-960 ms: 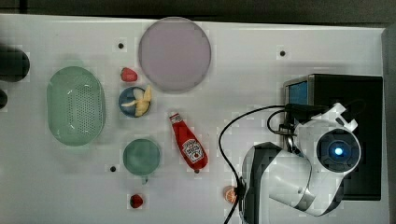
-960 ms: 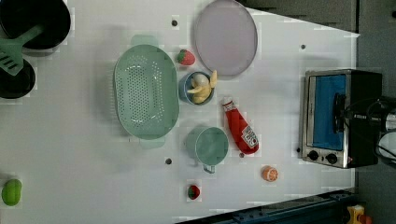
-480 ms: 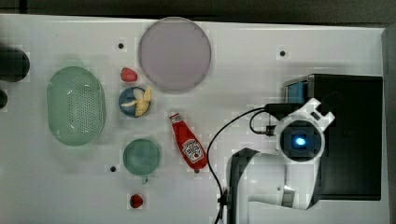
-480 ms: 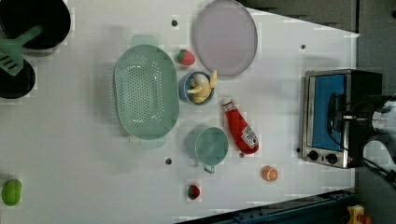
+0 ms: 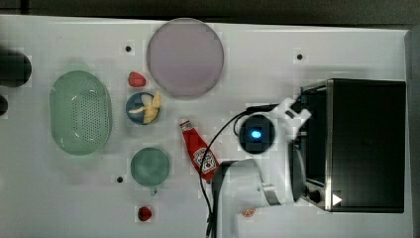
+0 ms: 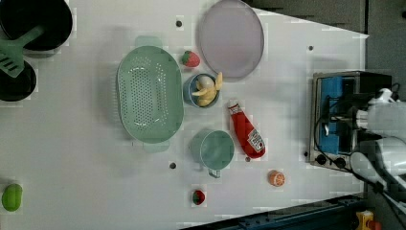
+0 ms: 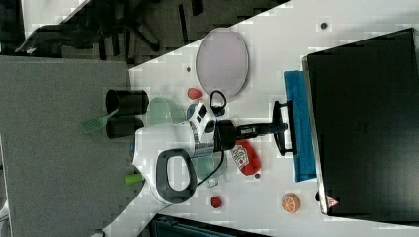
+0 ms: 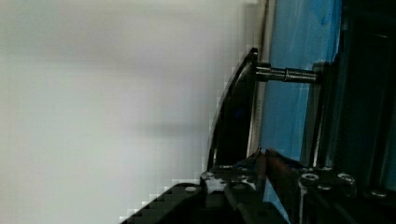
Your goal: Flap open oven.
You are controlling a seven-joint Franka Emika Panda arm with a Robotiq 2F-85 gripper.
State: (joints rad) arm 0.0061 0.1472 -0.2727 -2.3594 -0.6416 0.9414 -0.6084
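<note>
The oven (image 7: 363, 123) is stood at the right view's right on the table (image 7: 276, 207), its blue door (image 7: 299, 123) swung partly out. The handle (image 7: 280, 127) is clamped in the narrow-set jaws of the gripper (image 7: 279, 127), presumably so the door can be pulled open.

Oven front: open approach
Ketchup bottle (image 5: 200, 154) at 9 o'clock of oven (image 5: 364, 144); bare table (image 5: 267, 64) at 11.

Table: white table (image 5: 297, 34) is carrying everything.
Lying on it: oven (image 5: 366, 144), purple plate (image 5: 185, 57), green colander (image 5: 79, 119), ketchup bottle (image 5: 199, 153), teal cup (image 5: 150, 167), banana bowl (image 5: 142, 108), strawberries (image 5: 136, 79).
</note>
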